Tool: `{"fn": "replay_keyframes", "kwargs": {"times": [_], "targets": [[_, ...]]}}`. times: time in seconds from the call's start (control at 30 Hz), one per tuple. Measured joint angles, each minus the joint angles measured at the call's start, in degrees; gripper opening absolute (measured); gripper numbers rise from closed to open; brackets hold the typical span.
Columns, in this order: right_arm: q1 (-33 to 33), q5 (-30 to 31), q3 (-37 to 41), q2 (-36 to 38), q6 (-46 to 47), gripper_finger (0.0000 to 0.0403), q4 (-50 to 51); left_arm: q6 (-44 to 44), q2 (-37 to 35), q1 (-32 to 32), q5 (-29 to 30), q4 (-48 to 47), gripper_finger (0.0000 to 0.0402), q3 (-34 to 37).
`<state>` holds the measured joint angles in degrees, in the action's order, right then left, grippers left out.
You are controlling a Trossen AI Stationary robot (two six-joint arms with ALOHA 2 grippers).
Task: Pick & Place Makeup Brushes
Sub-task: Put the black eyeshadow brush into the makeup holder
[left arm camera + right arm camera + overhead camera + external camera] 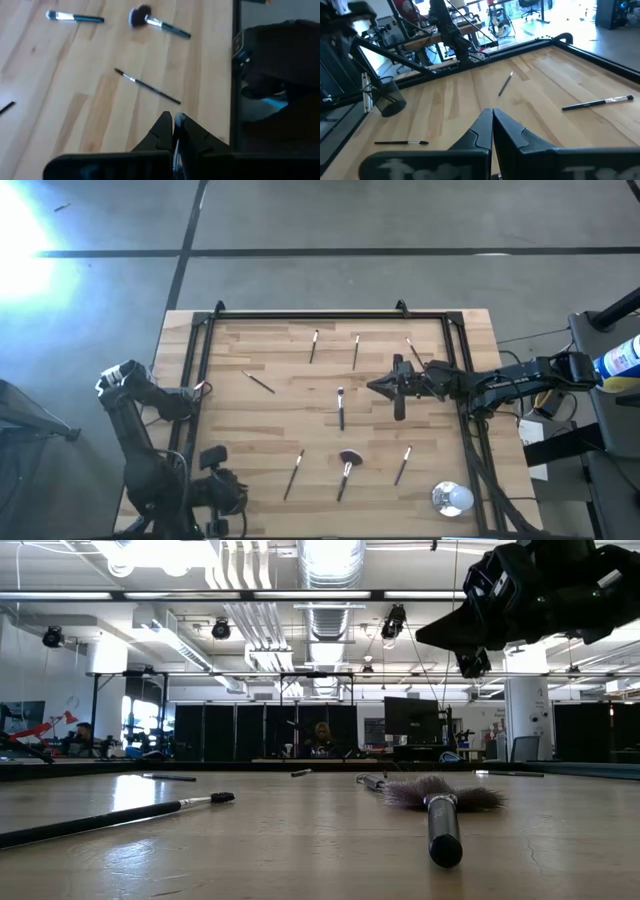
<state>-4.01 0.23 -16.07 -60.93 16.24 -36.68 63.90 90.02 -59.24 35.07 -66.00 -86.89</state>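
With every makeup brush (341, 408) lying loose on the worktop (270, 430), the right gripper (399, 402) hovers above, jaws closed and empty, so picking hasn't begun; next it must open and descend.

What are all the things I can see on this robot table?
thin makeup brushes: seven, dark handles with pale ends, scattered flat across the table.
fluffy brush: one, reddish-brown head, near the table's front middle.
round shiny object: one, silver-white, front right corner.
mesh cup: one, dark, by the table's edge in the right wrist view.
table: one, pale wood.
frame: one, black, around the table.
left gripper: one, black, shut, by the table's left front corner.
right gripper: one, black, shut, raised over the table's right side.
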Motion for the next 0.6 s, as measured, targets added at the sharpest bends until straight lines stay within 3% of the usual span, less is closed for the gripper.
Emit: {"fn": "replay_keyframes", "kwargs": {"times": [0.3, 0.6], "targets": [[0.0, 0.0, 0.1, 0.0, -0.2, 0.0008, 0.8, 6.8, 1.3, -2.1, -2.7, 0.8, 0.0007, 7.9], [0.0, 0.0, 0.1, 0.0, -0.3, 0.0008, 1.0, 9.0, -0.1, -3.2, -1.8, -2.3, 0.0007, 9.3]]}}
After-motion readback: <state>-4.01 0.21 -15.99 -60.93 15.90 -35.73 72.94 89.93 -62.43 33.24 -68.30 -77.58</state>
